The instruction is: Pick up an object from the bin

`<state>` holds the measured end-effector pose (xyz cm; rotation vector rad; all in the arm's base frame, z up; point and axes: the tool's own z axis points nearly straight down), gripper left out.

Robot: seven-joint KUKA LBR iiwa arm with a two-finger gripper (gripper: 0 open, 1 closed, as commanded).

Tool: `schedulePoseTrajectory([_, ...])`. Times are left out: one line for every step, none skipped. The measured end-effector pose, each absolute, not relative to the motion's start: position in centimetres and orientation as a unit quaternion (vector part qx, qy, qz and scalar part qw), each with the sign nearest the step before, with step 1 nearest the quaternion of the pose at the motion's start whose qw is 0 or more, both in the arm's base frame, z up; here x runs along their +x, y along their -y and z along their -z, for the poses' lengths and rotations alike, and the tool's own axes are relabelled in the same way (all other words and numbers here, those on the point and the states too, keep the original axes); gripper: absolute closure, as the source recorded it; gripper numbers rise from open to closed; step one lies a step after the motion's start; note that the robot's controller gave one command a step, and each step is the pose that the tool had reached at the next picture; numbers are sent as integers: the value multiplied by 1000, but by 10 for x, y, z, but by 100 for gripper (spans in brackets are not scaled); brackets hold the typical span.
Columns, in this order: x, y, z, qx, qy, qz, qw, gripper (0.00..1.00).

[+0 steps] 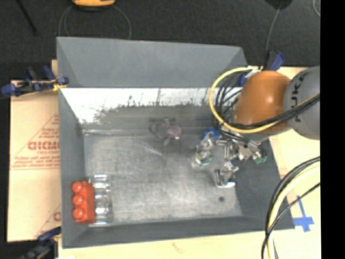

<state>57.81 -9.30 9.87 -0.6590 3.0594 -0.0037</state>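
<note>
Pincer (220, 165) hangs low over the right part of the bin (145, 69) floor; whether it is spread or pressed together I cannot tell. Nearest to it lies a small purple thing (172, 130), to the left and toward the far wall. A red-and-clear piece (89, 201) sits well apart in the near-left corner.

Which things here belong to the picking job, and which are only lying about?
In the job:
gripper, at the bin's right side
grey bin

Lying about, both apart from the gripper:
small purple thing by the back wall
pack of three orange-red balls in the near-left corner
</note>
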Motion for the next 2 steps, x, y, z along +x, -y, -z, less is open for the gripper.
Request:
schedulePoseTrajectory([636,80,-75,-396,-918,2,4,0])
schedulePoseTrajectory([638,80,-78,-394,-919,2,8,100])
